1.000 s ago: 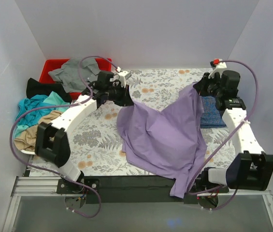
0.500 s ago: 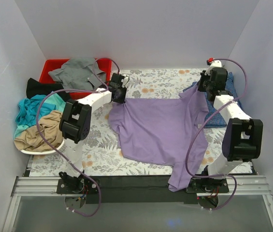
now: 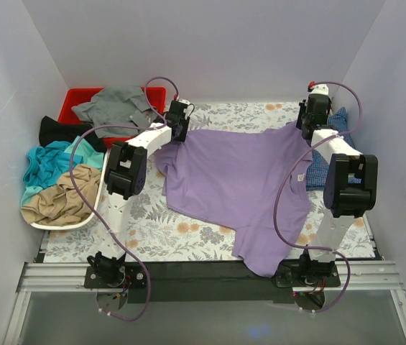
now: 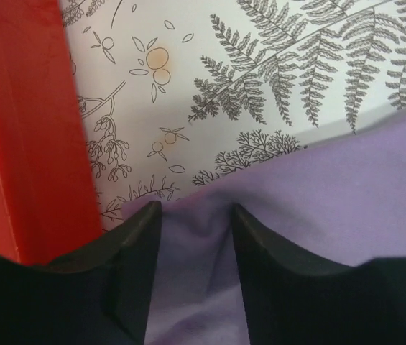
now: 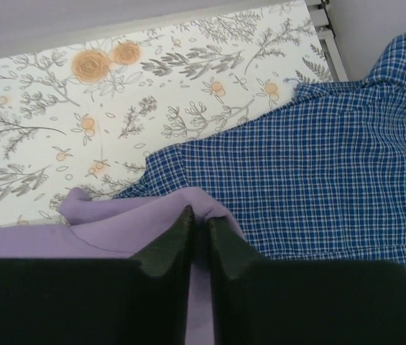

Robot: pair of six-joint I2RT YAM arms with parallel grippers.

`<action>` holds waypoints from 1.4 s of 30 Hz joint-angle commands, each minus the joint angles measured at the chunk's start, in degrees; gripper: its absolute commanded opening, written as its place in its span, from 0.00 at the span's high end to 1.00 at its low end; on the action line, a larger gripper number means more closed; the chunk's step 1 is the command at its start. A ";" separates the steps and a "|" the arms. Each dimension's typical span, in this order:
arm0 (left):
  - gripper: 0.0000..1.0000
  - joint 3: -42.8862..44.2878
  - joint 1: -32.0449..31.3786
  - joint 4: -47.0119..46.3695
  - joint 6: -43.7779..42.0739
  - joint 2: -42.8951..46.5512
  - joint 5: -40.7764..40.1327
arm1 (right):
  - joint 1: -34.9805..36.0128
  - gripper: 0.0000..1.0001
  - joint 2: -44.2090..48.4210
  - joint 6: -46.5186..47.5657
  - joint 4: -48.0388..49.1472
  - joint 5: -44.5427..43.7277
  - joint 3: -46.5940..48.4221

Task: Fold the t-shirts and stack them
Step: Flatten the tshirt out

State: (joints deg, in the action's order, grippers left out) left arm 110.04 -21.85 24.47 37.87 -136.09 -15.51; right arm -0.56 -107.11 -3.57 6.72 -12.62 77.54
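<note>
The lavender-purple t-shirt (image 3: 238,180) lies spread over the floral table cover, and its lower part hangs over the near edge. At its far-left corner my left gripper (image 3: 181,131) sits low; in the left wrist view the left gripper (image 4: 194,208) is open, jaws apart, with purple cloth (image 4: 346,187) lying loose between them. At the far-right corner my right gripper (image 3: 305,123) is shut on a fold of the shirt; the right wrist view shows the right gripper (image 5: 200,214) pinching purple cloth (image 5: 116,215). The blue checked t-shirt (image 5: 317,180) lies just beyond it, at the right edge (image 3: 316,172).
A red bin (image 3: 77,97) at the back left holds a grey shirt (image 3: 113,108); its wall (image 4: 23,129) is close to my left fingers. A black shirt (image 3: 59,131), a teal one (image 3: 48,162) and a tan one (image 3: 62,198) are piled on a white tray (image 3: 59,224) at the left.
Both arms reached toward the back wall, pulling the purple shirt from a bunched, lifted drape into a flat spread. The left gripper went from shut on the corner to open.
</note>
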 commanded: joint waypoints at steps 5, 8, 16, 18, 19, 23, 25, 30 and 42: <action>0.35 -12.63 0.40 -2.32 3.25 12.83 -10.86 | 0.12 0.02 0.40 0.85 -2.84 -7.76 5.08; 0.33 -18.08 0.23 -2.76 4.14 21.00 -5.33 | 0.47 0.02 5.22 -0.29 -2.85 -7.50 1.59; 0.25 -30.40 -2.32 -0.31 8.27 35.80 1.95 | 8.80 0.02 17.54 -2.75 -6.18 12.11 -6.34; 0.24 -32.07 -3.20 1.89 9.76 37.91 2.94 | 10.74 0.02 18.78 -4.24 -8.98 16.13 -7.48; 0.24 -32.78 -3.55 3.46 10.29 38.79 3.11 | 12.84 0.02 19.30 -4.51 -9.35 20.23 -8.53; 0.24 -39.89 -4.70 3.92 13.89 43.01 8.98 | 18.30 0.02 18.52 -2.85 -14.00 29.04 -10.39; 0.24 -43.48 -4.96 3.57 16.00 45.03 10.06 | 21.71 0.03 17.20 -2.67 -15.42 33.25 -11.26; 0.24 -48.77 -4.96 2.87 23.21 48.55 11.28 | 29.38 0.06 14.39 -1.61 -16.48 31.34 -14.25; 0.24 -57.47 -4.87 0.14 30.24 48.21 8.30 | 32.63 0.07 10.52 -3.19 -16.21 29.85 -14.43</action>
State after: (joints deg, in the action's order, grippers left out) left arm 54.52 -26.83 25.69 64.64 -89.19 -5.43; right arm 31.55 -95.53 -6.28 -10.50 16.82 62.00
